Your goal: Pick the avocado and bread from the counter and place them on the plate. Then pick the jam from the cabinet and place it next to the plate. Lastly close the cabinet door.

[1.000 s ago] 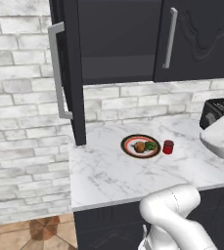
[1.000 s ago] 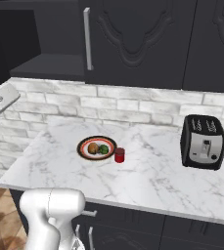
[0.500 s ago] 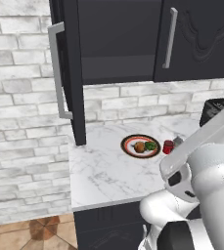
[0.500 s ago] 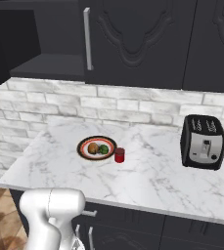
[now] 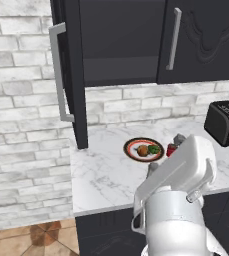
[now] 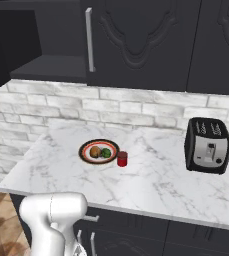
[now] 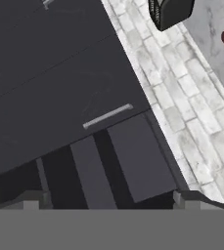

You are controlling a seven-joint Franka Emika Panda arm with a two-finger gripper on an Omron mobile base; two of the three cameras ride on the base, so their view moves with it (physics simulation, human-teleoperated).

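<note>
Gripper (image 7: 108,197) spread wide, empty, aimed at cabinet (image 7: 59,73). Bread (image 5: 142,150) & avocado (image 5: 154,148) on plate (image 5: 131,153), jam (image 6: 122,159) just beside. Door (image 5: 73,75) stood open. Risks, as judged: glancing off door edge, snagging handle (image 5: 58,70), elbow knocking jam.

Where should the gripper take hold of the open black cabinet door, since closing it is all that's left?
Best on the long vertical silver bar handle of the open black cabinet door, near mid-height. It stands off the panel on the outer face, so the open gripper could probably straddle it from the left, or push the door's face shut.
</note>
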